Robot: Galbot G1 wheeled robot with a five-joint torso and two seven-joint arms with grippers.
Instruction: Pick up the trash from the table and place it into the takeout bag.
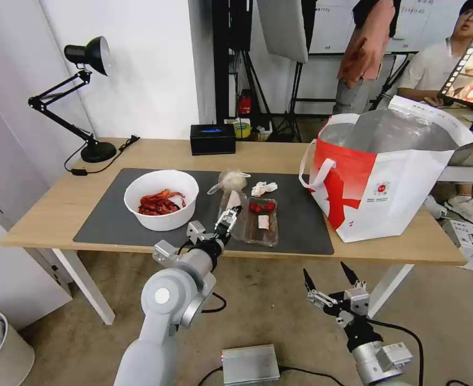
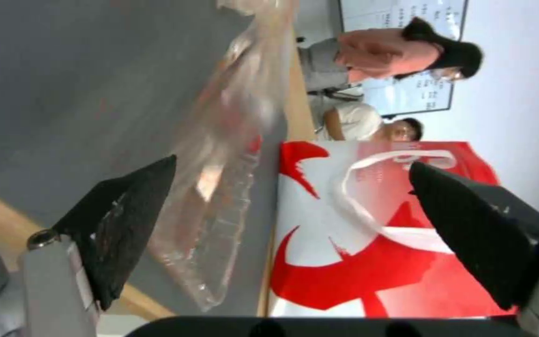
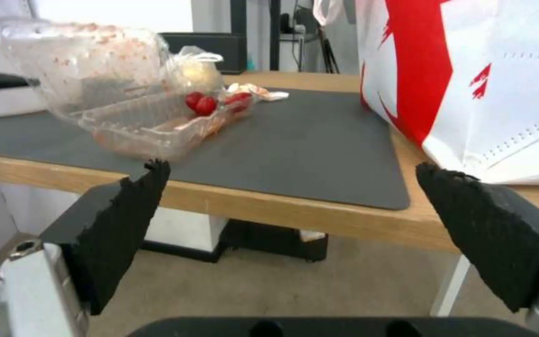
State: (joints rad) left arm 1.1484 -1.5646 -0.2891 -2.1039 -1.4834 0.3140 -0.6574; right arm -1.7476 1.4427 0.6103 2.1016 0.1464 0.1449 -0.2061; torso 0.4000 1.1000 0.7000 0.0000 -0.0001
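Observation:
On the table's (image 1: 54, 206) grey mat (image 1: 108, 217) stand a white bowl of red scraps (image 1: 161, 199), a clear hinged tray (image 1: 260, 221) with red bits, a knotted clear bag (image 1: 231, 181) and a crumpled tissue (image 1: 263, 188). My left gripper (image 1: 229, 216) is open at the tray's raised lid (image 2: 220, 187), which lies close beside one finger (image 2: 126, 224). The takeout bag (image 1: 397, 198) stands open at the table's right end. My right gripper (image 1: 330, 277) is held open in front of the table's front edge, facing the tray (image 3: 151, 124) and the takeout bag (image 3: 500, 93).
A black tissue box (image 1: 212, 138) and a black desk lamp (image 1: 86, 96) stand at the table's back. A silver box (image 1: 250, 364) lies on the floor between my arms, with a bin (image 1: 0, 348) at the lower left.

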